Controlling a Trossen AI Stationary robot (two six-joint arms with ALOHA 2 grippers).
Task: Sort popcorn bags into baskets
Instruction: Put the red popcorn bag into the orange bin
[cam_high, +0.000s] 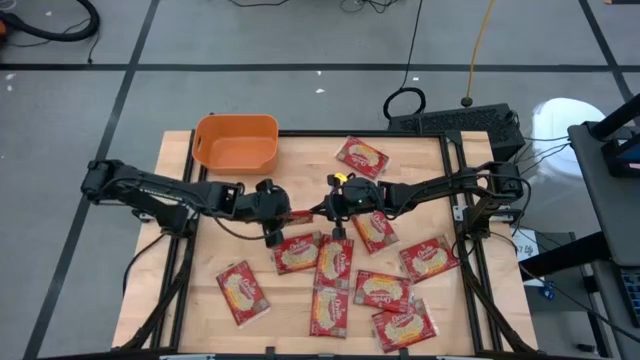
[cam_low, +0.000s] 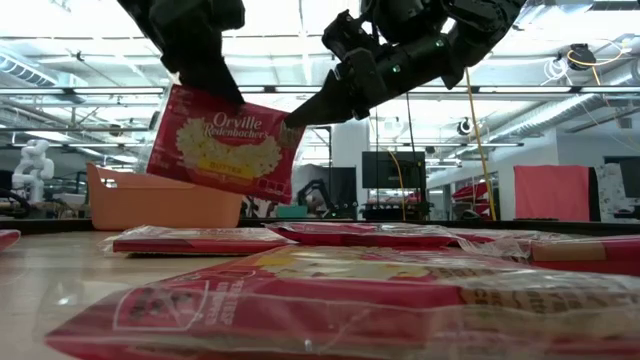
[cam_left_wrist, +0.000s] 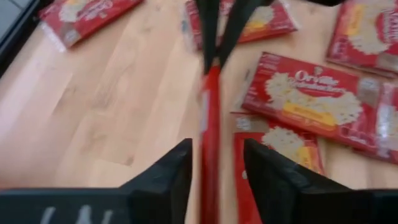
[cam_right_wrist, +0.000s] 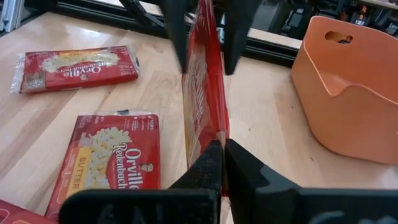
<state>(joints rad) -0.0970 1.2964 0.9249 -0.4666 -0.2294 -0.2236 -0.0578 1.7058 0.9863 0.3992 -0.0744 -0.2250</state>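
A: Where is the popcorn bag (cam_low: 222, 143) that is up in the air?

B: It hangs above the middle of the worktop (cam_high: 180, 262), between the two arms, clear of the wood. In the low view it is tilted, its printed face toward the camera, with the orange basket (cam_high: 236, 142) behind and below it.

A: Which claw has it?

B: Both reach it. The right claw (cam_right_wrist: 222, 163) is pressed together on one edge of the bag; the right wrist view shows its dark fingers (cam_right_wrist: 207, 167) pinching the thin red packet, which stands on edge there. The left claw (cam_left_wrist: 214, 168) straddles the opposite edge. In the left wrist view the bag's edge runs between its fingers (cam_left_wrist: 171, 177) with a gap showing on each side, so they stand apart, and whether they press the packet cannot be told.

A: And the basket?

B: It sits at the far left corner of the worktop, well apart from both claws. From above it looks empty.

A: The other bags?

B: They lie flat on the worktop. One (cam_high: 361, 157) lies alone near the far edge, right of the basket. Another (cam_high: 242, 293) lies near the front left. The rest (cam_high: 383, 291) cluster in the middle and front right, some overlapping.
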